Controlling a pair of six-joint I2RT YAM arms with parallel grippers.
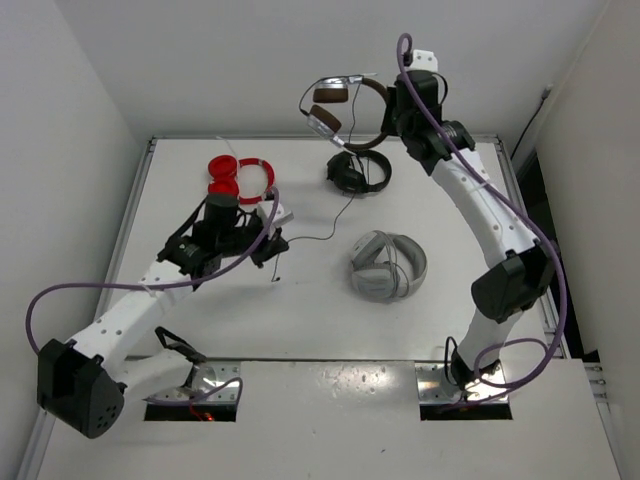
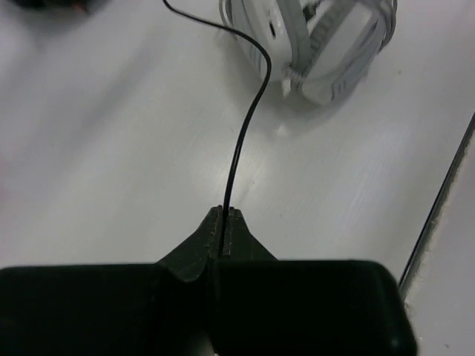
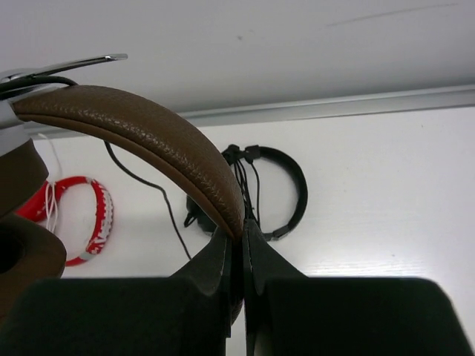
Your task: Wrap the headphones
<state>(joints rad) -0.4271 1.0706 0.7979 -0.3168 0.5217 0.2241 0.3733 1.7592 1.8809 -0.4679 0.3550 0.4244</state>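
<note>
Above the white table, the right claw pinches the probably light headphones by their stiff band, while the left claw pinches their limp thin cable, seemingly a sound hold for winding.

Brown headphones, silver cups, held aloft, thin black cable trailing

You have four pairs of headphones in view: one pair of brown headphones held up over the far edge of the tabletop, one pair of red headphones toward its far left corner, one pair of black headphones by the far edge, and one pair of light grey headphones right of centre. You have one thin black cable. You have two arms, the left arm and the right arm, and two grippers, the left gripper and the right gripper.
</note>
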